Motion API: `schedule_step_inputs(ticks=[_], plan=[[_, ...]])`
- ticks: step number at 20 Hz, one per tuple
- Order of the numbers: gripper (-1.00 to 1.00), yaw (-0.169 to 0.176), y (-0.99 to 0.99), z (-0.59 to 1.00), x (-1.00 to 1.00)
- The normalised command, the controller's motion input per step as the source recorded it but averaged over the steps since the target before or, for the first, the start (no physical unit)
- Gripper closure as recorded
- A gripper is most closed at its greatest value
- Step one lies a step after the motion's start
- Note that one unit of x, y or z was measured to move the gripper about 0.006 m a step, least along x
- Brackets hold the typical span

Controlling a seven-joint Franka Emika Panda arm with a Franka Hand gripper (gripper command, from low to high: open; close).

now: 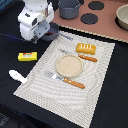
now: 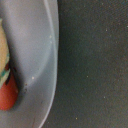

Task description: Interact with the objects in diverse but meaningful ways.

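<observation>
My gripper is down at the small grey pan at the back left of the striped placemat; its fingertips are hidden behind the white hand. The wrist view shows the pan's rim very close, with a tan and red food piece inside it. On the mat lie an orange bread loaf, a tan plate and orange-handled cutlery, one piece behind the plate and one in front. A yellow box and a white utensil lie off the mat on the exterior view's left. The brown sausage cannot be made out.
A toy stove top stands at the back with a dark pot, black burners and a bowl at the exterior view's right. The table is black.
</observation>
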Motion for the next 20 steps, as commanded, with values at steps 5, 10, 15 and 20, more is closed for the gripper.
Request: schedule_step_inputs(ticks=[5, 10, 15, 20], plan=[[1.0, 0.022, -0.02, -0.23, -0.25], [1.0, 0.02, -0.02, -0.23, -0.26], [1.0, 0.02, -0.04, -0.23, -0.27], [1.0, 0.013, -0.07, -0.1, -0.29]])
